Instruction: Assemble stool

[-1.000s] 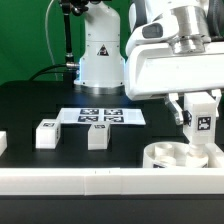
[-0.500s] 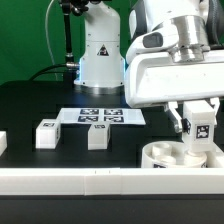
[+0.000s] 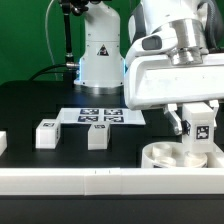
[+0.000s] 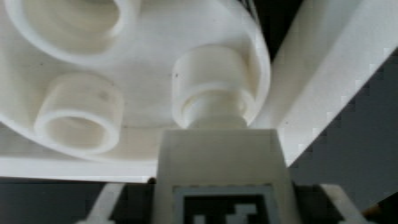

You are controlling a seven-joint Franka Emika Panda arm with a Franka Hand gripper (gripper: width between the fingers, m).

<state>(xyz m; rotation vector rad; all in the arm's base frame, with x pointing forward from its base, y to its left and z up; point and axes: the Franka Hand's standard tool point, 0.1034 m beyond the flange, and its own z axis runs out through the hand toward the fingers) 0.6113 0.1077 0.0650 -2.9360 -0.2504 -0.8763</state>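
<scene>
Currently, the gripper (image 3: 203,114) is clamped on one tagged leg (image 3: 203,128), held upright over the round seat (image 3: 165,155) at the exterior view's right. In the wrist view the leg's end meets a tubular socket (image 4: 222,85); seating depth cannot be determined, and the adjacent socket (image 4: 80,105) is empty. Judged status: first insertion under way. A second leg (image 3: 45,133) and a third leg (image 3: 97,136) lie unfitted on the table (image 3: 30,105), near the marker board (image 3: 100,116).

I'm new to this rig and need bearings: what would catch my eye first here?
The big white arm at the exterior view's right, its end effector gripping a tagged leg over the round seat. Two more legs lie loose on the black table, near the marker board.
</scene>
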